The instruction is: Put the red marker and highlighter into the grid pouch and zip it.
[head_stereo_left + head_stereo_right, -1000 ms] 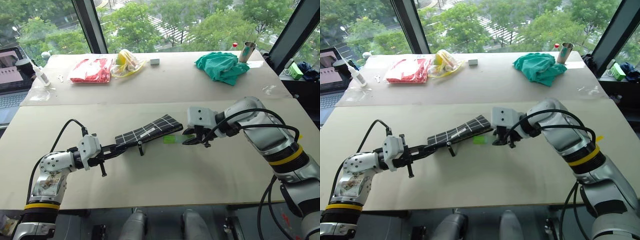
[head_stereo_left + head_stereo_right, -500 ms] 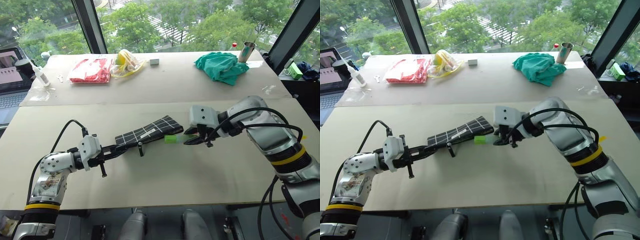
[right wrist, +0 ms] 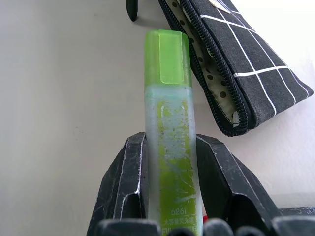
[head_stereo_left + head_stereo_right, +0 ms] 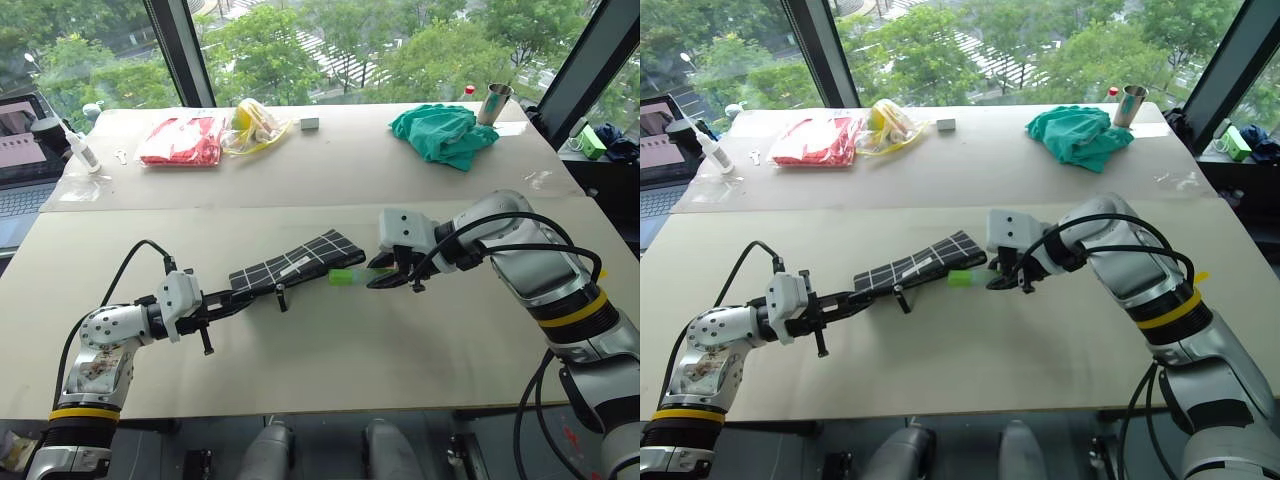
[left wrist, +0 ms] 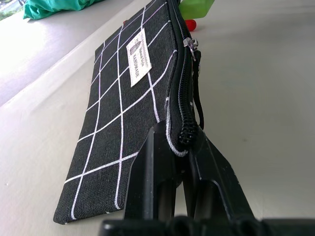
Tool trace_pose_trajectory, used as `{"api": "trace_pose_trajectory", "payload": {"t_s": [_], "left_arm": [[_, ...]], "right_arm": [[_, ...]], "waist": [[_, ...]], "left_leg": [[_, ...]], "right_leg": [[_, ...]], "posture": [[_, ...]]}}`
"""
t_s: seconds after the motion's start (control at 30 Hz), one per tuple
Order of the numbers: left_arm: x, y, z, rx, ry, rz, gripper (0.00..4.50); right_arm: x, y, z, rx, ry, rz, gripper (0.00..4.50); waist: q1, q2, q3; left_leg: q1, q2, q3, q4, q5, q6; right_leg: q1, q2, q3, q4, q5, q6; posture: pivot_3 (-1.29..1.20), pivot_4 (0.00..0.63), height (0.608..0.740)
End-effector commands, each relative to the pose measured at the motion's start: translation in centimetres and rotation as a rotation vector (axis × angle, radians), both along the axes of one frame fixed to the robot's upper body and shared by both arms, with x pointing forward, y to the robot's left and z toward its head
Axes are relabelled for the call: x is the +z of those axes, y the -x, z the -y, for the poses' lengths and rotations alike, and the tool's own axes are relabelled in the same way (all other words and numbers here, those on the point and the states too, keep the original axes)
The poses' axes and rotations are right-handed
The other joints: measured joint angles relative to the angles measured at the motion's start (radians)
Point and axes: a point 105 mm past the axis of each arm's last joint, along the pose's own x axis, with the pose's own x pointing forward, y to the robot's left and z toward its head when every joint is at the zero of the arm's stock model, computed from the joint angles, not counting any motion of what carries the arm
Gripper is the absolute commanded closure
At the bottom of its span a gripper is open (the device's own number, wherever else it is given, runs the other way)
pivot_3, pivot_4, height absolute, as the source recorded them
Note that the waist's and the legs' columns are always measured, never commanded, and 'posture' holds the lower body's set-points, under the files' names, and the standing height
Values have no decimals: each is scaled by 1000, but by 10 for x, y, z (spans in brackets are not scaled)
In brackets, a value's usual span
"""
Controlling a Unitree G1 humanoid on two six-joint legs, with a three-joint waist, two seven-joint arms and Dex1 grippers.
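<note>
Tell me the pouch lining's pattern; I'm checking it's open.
Pale with dark dots, clearest in the right wrist view.

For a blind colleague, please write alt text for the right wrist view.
The right gripper holds the highlighter between its two black fingers, its green cap pointing at the open zipper edge of the grid pouch. Both are above a pale table.

The grid pouch (image 5: 125,98) is matt woven black cloth with a plastic-toothed zipper. The highlighter (image 3: 170,132) is translucent, scuffed green plastic. The fingers (image 3: 125,187) are matt black plastic; the desk (image 4: 330,350) is smooth, matt.
</note>
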Motion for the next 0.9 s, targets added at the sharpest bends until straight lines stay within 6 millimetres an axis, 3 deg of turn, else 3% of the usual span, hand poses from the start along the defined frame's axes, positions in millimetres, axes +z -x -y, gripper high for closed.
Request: {"api": "trace_pose_trajectory", "payload": {"t_s": [0.03,0.63,0.9], "left_arm": [[2,1,1,-11,9,14,4500],[-3,2,3,-15,0,12,4500],[-5,1,9,-31,-1,13,4500]], "right_arm": [[20,-3,1,-5,-36,59,3475],[21,-12,-5,-31,-39,81,3475],[5,-19,-39,-7,4,134,3475]], "waist": [[0,0,0],[0,0,0],[-3,0,0]], "left_leg": [[0,0,0,0,0,0],[0,0,0,0,0,0],[0,0,-1,0,0,0]], "right_leg": [[0,0,0,0,0,0],[0,0,0,0,0,0],[-1,0,0,1,0,0]], "posture": [[0,150,740],[0,150,740],[0,150,740]]}}
